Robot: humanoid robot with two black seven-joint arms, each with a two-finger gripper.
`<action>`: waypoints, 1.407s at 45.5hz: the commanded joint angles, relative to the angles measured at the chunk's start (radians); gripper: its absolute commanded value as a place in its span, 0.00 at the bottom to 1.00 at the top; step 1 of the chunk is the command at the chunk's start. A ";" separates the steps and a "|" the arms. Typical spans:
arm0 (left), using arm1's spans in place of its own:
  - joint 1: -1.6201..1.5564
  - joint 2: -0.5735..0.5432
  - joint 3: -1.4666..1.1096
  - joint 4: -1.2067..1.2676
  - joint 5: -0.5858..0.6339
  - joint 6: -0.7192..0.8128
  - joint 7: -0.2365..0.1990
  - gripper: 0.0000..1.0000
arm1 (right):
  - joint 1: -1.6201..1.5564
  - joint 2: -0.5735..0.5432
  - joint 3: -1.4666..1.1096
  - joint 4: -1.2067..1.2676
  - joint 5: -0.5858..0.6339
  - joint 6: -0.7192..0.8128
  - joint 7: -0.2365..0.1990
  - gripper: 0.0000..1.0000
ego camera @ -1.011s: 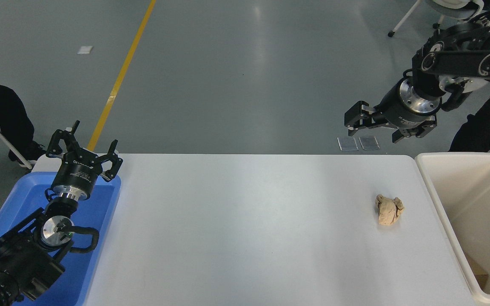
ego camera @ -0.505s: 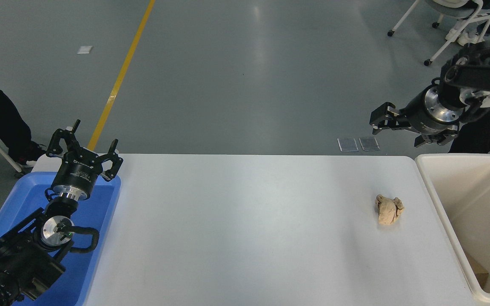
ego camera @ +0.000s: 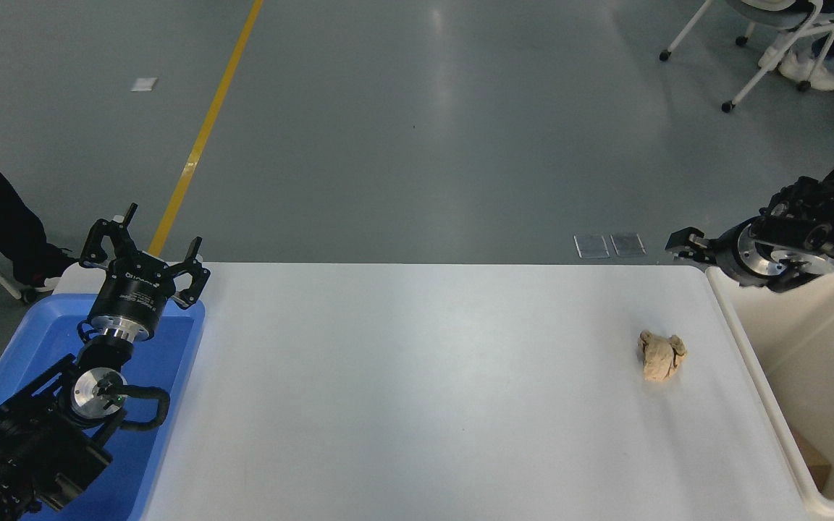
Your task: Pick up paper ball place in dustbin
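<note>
Tan, lumpy and wrinkled, the paper ball (ego camera: pixel 662 355) sits on the white worktop (ego camera: pixel 417 391) just beside the dustbin (ego camera: pixel 808 383), clear of its thick cream rim. Its longer side runs roughly alongside that rim. The right gripper (ego camera: pixel 685 242) hangs at the dustbin's far corner; spread or pressed together, I can't tell. The left gripper (ego camera: pixel 145 250), well apart from the dustbin, is spread wide and parked over the blue tray (ego camera: pixel 171 376).

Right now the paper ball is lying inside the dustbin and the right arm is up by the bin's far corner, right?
Not quite. The head view shows the paper ball lying on the white table, just left of the dustbin, not inside it. The right gripper is indeed by the bin's far corner.
</note>
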 commanded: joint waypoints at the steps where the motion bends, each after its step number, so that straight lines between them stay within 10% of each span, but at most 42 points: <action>1: 0.001 0.000 -0.001 -0.001 0.001 0.000 0.000 0.99 | -0.146 0.006 0.151 -0.052 0.000 -0.151 0.000 1.00; 64: 0.001 0.000 -0.001 -0.001 0.001 0.001 0.000 0.99 | -0.372 0.099 0.299 -0.146 -0.004 -0.239 0.012 0.96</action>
